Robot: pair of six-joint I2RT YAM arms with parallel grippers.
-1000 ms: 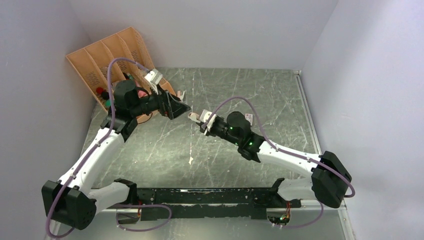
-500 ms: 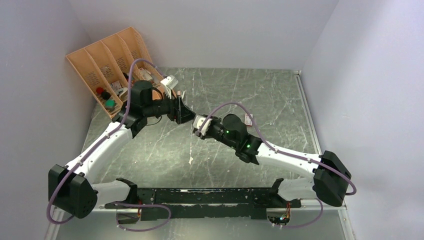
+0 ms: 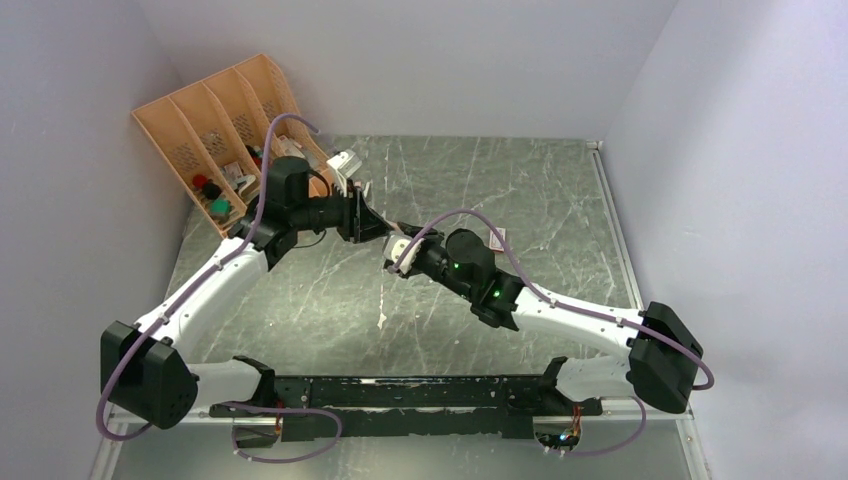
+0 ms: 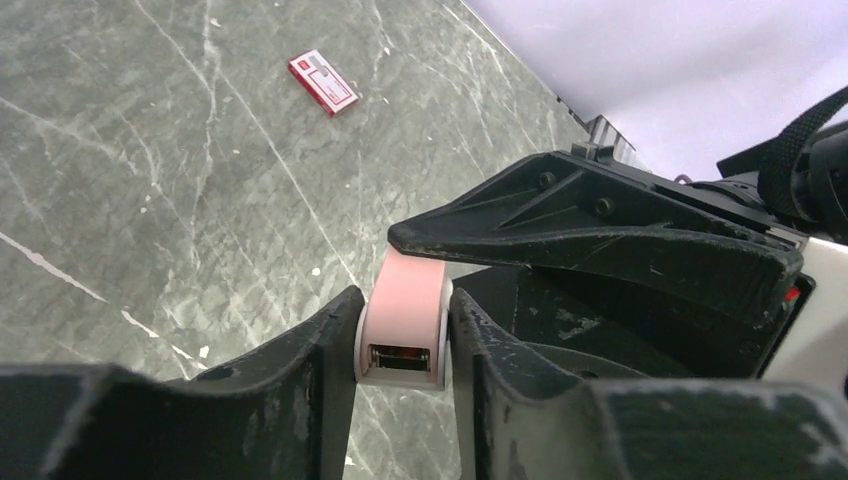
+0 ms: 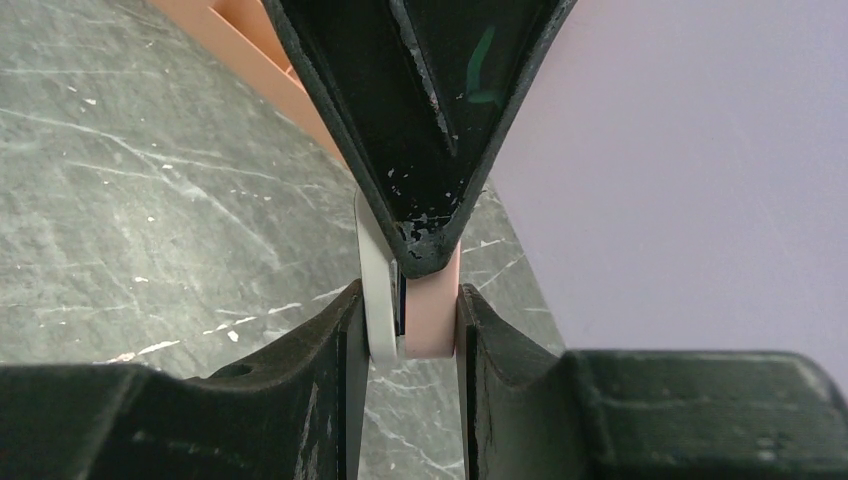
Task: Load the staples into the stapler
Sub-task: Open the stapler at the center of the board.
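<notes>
From above, the left gripper [image 3: 375,226] and right gripper [image 3: 393,252] meet tip to tip over the middle of the table [image 3: 560,200]. The staple box [image 3: 497,238] lies flat just behind the right arm.

The left wrist camera shows its 2 fingers [image 4: 320,370] partly closed and pressed against both sides of a pink stapler [image 4: 405,310], with the box lying well apart.

The right wrist camera shows its 2 fingers [image 5: 335,380] clamping the stapler's other end.
</notes>
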